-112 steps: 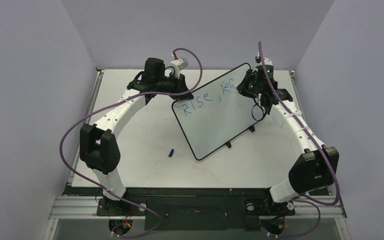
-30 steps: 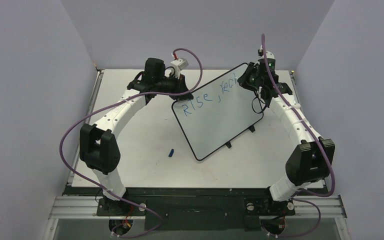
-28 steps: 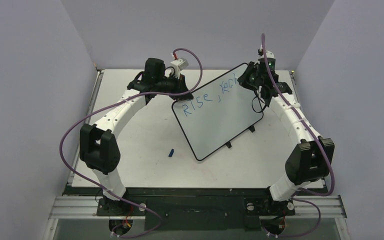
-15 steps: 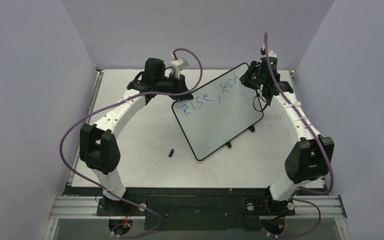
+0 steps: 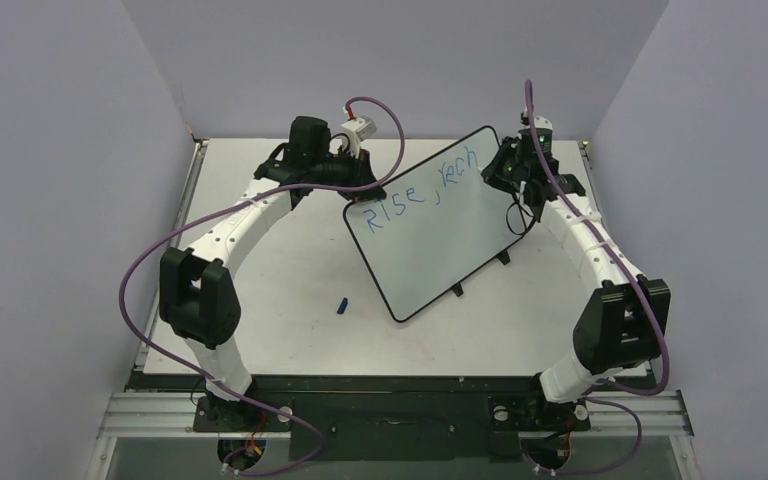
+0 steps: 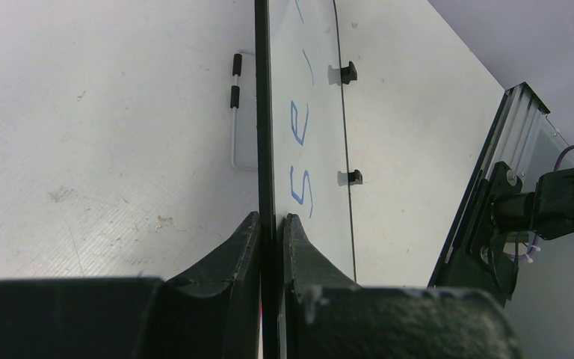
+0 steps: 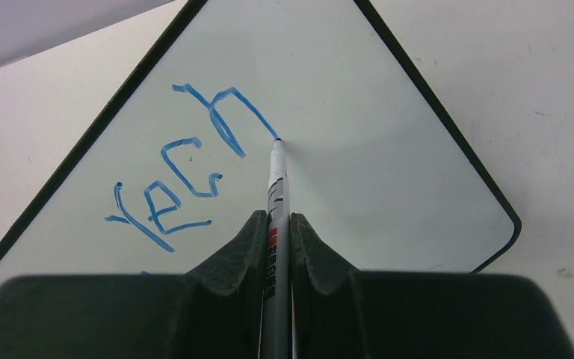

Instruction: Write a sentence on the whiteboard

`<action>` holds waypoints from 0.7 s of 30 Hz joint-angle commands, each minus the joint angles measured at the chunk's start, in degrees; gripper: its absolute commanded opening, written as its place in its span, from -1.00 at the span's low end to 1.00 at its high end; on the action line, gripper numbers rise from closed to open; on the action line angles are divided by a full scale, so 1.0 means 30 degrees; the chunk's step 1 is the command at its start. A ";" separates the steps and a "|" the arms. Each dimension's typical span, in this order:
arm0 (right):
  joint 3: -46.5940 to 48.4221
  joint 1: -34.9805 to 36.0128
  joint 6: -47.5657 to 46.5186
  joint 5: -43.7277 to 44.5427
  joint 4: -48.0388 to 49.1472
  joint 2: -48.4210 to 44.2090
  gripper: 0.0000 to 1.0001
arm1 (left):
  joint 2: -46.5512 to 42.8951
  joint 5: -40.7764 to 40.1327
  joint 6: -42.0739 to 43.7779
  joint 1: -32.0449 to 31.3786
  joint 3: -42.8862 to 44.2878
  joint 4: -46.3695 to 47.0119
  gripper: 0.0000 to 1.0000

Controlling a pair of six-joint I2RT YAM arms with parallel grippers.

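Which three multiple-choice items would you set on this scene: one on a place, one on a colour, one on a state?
1. Where does the small blue piece lie?
A. on the table, left of the whiteboard
B. on the whiteboard
C. on a wall

2. What colour is the writing?
A. red
B. blue
C. black

3. What is the right gripper doing?
A. standing open
B. gripping the whiteboard
C. gripping the marker

Key: 1 A, the top view shows it on bare table; 2 B, both views show blue strokes; 3 C, its jaws clamp the marker's barrel.
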 commanded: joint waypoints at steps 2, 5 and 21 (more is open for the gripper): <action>-0.0668 -0.0081 -0.0055 0.0122 0.0132 -0.1343 -1.00 | -0.1263 0.0287 0.1602 -0.0148 0.0155 0.1246 -1.00; -0.0632 -0.0115 -0.0180 0.0297 -0.0210 -0.1907 -1.00 | -0.1286 0.0227 0.1618 -0.0148 0.0124 0.1251 -1.00; -0.2488 0.1484 -0.0738 0.0426 -0.1493 -0.6615 -1.00 | -0.1622 -0.0076 0.1628 -0.0155 -0.0293 0.1649 -1.00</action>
